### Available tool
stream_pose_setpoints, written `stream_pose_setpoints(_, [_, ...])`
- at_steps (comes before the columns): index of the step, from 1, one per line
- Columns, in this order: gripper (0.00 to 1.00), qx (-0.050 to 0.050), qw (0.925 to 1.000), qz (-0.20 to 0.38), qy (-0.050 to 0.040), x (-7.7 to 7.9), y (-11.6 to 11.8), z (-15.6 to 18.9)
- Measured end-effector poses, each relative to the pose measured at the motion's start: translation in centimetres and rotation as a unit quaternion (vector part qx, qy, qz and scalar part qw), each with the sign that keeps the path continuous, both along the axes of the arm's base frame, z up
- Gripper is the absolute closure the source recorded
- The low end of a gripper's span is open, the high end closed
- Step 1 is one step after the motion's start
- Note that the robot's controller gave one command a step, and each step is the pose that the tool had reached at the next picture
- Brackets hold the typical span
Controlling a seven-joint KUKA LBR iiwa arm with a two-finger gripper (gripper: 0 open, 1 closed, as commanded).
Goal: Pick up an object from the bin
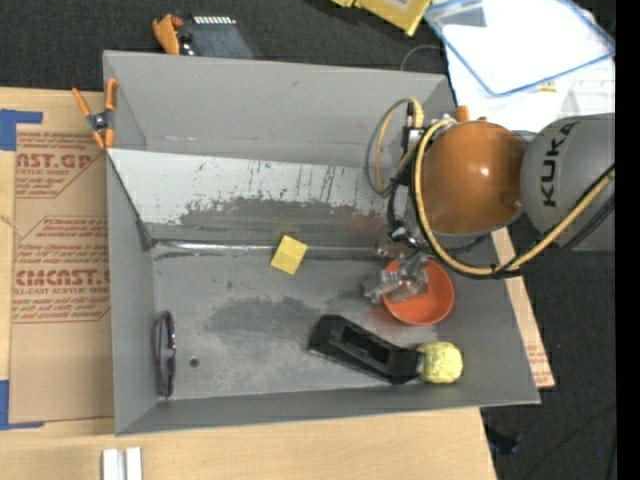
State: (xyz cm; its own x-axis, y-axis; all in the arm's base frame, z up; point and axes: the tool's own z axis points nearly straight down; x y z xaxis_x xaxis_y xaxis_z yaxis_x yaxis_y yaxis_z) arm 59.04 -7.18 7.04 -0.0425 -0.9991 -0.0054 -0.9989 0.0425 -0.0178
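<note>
My gripper [397, 279] hangs at the right side of the bin, just over the left rim of a small orange bowl [425, 301]. Its metal fingers point down toward the bowl's edge. A black flat tool [358, 348] lies on the floor in front of the bowl, and a yellow-green ball [440, 362] rests at that tool's right end. A small yellow block [288, 254] sits to the left of the gripper, near the back wall's foot.
A dark ring-shaped thing [163, 352] lies against the left wall near the front corner. The orange dome and looping cables on the wrist stand above the bin's right wall. The floor's middle and left are bare grey metal.
</note>
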Motion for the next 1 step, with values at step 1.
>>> stream_pose_setpoints(1, [1.00, 0.001, 1.0000, 0.001, 0.0002, -0.02, 0.08, 0.04])
